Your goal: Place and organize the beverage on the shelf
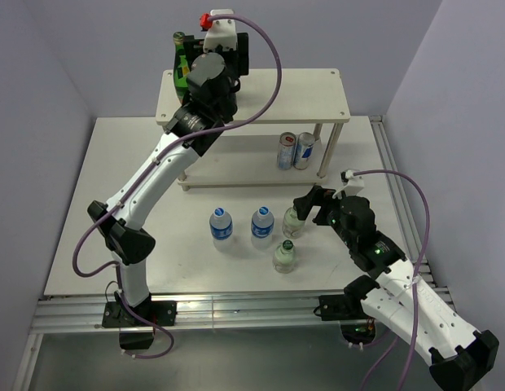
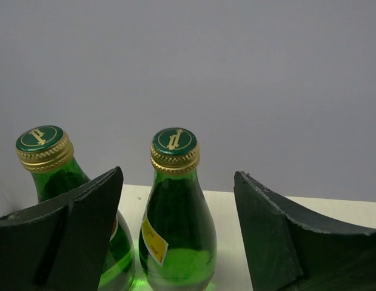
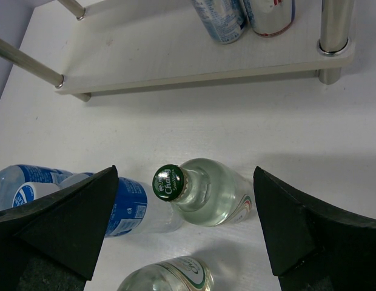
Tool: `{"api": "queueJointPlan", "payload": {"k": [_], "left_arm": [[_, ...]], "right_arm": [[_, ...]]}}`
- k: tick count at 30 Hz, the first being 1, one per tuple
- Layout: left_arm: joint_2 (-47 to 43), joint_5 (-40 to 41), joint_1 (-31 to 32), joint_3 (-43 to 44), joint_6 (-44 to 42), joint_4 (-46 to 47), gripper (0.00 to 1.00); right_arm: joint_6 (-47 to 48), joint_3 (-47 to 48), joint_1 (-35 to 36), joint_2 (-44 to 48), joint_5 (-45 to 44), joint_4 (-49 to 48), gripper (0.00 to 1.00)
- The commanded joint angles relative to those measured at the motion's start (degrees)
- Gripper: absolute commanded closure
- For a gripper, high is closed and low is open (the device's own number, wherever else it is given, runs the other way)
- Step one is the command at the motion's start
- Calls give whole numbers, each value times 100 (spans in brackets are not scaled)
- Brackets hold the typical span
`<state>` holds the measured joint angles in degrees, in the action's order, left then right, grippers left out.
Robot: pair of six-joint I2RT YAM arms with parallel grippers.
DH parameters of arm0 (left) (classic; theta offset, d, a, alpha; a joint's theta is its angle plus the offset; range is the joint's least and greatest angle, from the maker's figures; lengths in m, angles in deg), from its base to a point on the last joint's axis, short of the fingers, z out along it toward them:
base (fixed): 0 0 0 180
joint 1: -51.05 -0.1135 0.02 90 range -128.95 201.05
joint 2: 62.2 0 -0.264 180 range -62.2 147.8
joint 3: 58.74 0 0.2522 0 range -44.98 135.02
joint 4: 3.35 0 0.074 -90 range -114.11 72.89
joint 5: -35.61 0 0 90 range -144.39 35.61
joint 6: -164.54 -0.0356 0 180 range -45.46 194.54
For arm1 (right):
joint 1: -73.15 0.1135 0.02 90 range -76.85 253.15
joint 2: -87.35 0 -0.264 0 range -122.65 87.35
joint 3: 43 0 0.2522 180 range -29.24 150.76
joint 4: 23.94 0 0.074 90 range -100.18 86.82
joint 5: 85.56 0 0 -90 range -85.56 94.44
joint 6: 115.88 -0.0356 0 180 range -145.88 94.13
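Centrally, green bottle (image 2: 176, 221), between left gripper (image 2: 177, 174) jaws

Two bottles (image 2: 176, 212) on the shelf (image 1: 301, 90) top, cans (image 1: 287, 152) below, four bottles (image 1: 222, 224) before it

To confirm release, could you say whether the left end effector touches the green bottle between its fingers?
Apart: left wrist view shows clear gaps flanking the green bottle.

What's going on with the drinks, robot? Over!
Left gripper open around green glass bottle on shelf top. Right gripper open over clear green-capped bottle on table. Second green bottle crowds the left finger.
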<state>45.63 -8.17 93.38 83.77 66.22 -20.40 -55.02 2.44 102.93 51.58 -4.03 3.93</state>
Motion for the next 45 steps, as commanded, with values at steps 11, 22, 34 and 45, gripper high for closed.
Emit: {"api": "queueJointPlan", "payload": {"k": [11, 22, 34, 45], "left_arm": [[-1052, -43, 302, -701, 41, 109, 1], [-3469, 1529, 2296, -4355, 1461, -775, 1], [-4623, 1953, 4257, -7258, 7174, -4054, 1], [-3849, 2128, 4592, -8268, 8681, -3937, 1]], "right_arm": [[-65, -13, 37, -9, 12, -233, 1], [-47, -22, 37, 79, 56, -224, 1], [-47, -13, 37, -62, 100, -233, 1], [-39, -4, 37, -150, 73, -224, 1]]}}
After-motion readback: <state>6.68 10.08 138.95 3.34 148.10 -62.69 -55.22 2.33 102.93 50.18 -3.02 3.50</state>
